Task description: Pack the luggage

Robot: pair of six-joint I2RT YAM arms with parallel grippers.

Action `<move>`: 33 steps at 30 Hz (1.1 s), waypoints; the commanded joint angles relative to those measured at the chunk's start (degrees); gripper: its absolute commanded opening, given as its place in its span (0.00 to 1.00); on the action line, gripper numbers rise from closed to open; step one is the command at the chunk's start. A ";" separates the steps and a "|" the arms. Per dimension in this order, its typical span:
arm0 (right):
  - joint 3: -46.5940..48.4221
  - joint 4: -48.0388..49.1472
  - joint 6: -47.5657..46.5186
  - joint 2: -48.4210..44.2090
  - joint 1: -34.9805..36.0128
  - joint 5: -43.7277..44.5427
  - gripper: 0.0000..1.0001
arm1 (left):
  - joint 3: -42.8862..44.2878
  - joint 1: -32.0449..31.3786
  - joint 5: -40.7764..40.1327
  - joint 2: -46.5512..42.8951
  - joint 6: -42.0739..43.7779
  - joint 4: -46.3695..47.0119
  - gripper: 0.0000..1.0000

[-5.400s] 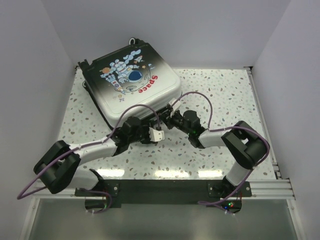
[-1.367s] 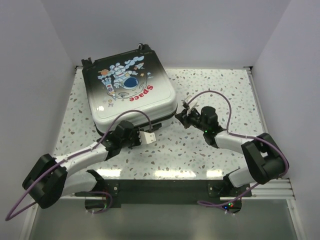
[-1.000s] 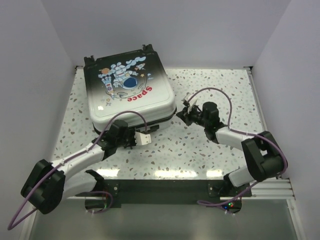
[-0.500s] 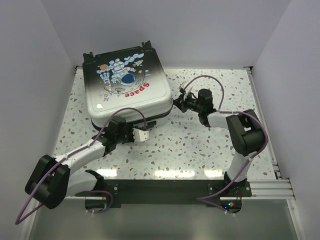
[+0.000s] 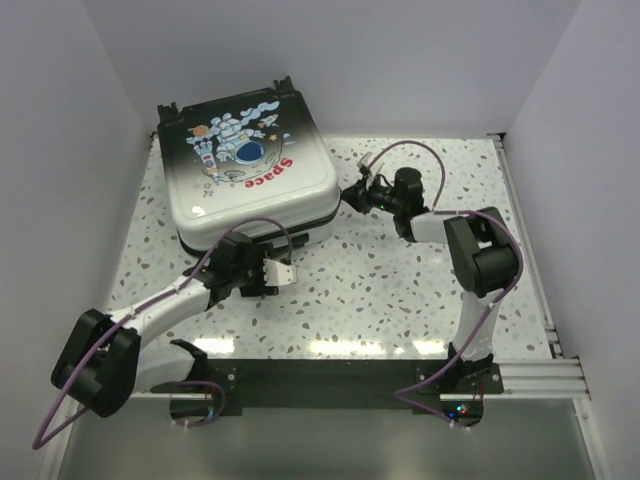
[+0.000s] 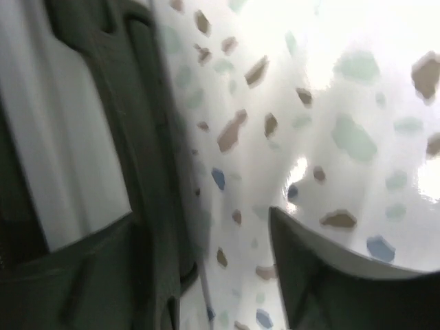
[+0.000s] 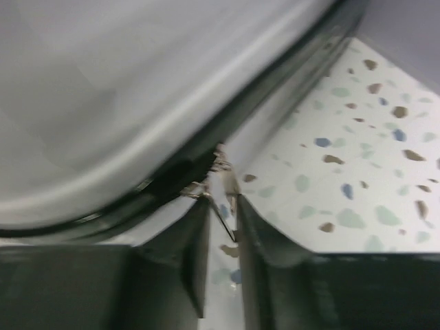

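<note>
The luggage [image 5: 245,180] lies closed and flat at the back left of the table, astronaut print and red "Space" facing up. My left gripper [image 5: 283,270] is at its near edge. In the left wrist view its jaws [image 6: 220,289] stand wide open around the dark carry handle, the luggage's white shell and dark zip band [image 6: 75,137] close on the left. My right gripper [image 5: 350,195] is at the luggage's right corner. In the right wrist view its fingers [image 7: 221,206] are parted by a narrow gap, with the metal zipper pull [image 7: 221,172] lying loosely at their tips below the shell [image 7: 137,82].
The speckled table [image 5: 400,290] is boxed in by white walls at the left, back and right. A metal rail [image 5: 515,240] runs along its right side. Purple cables loop above both arms.
The luggage has turned and slid toward the back left. My right gripper followed its right side back to the corner and its jaws eased apart. My left jaws opened wide.
</note>
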 commanded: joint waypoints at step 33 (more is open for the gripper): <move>9.10 -61.34 3.74 -43.77 -5.41 28.81 0.99 | 60.42 -9.00 -4.04 14.42 -41.66 -23.62 1.00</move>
